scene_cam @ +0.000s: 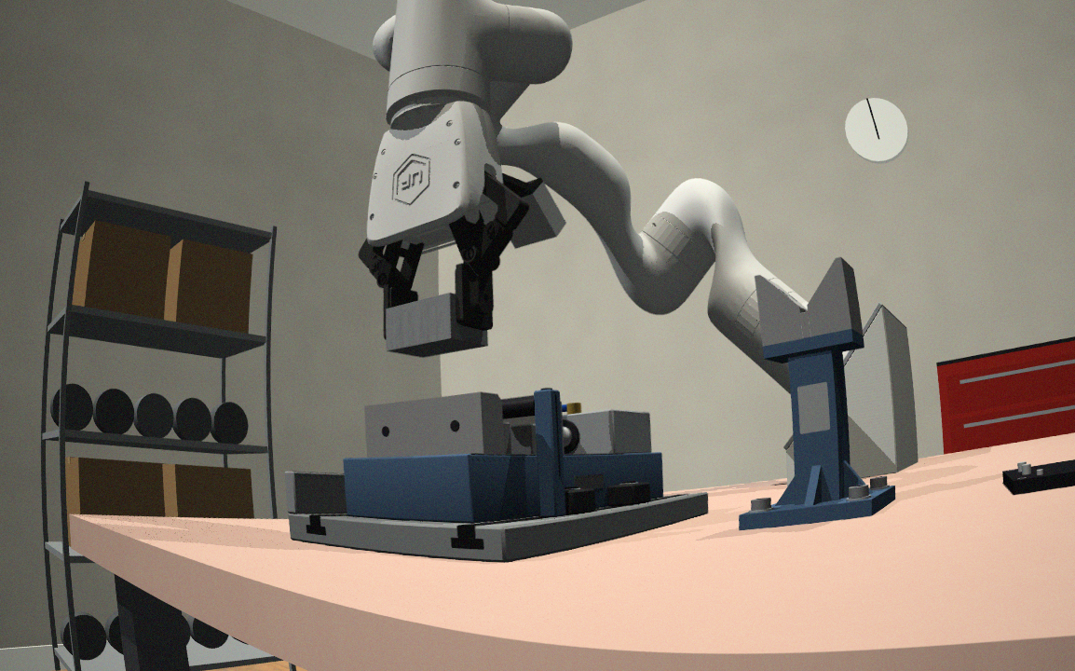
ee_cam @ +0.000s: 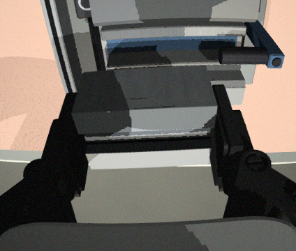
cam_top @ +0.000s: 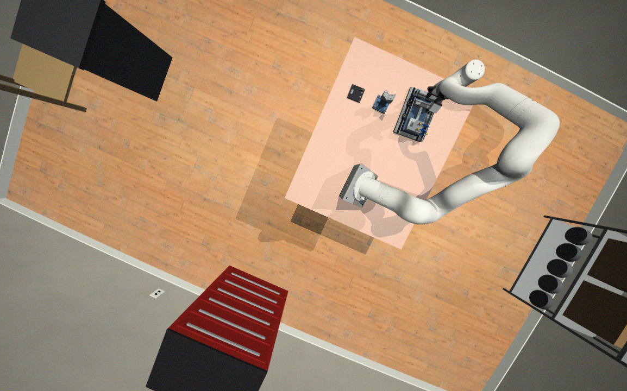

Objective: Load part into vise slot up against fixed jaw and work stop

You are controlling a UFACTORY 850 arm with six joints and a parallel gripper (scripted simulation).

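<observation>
- Claw (scene_cam: 433, 308) pinching the grey block (scene_cam: 428, 332) by its two ends.
- Block up in the air, right above the vise (scene_cam: 474, 475), not touching it.
- Vise jaws apart, with a gap between them.
- Short dark rod (ee_cam: 246, 56) poking in at one end of the vise.
- V-block (scene_cam: 812, 400) standing on the bench (scene_cam: 775, 583) beside the vise.
- Flat black plate (scene_cam: 1067, 471) farther from the vise, past the V-block.

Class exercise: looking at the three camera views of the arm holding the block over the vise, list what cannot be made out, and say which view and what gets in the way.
- Block slot: exterior view shows its underside and sides only; the gripper covers the top.
- Low bars in the vise: exterior view, hidden by the blue body.
- Work stop: top view, too small.
- Infeed plate: top view, detail too small.
</observation>
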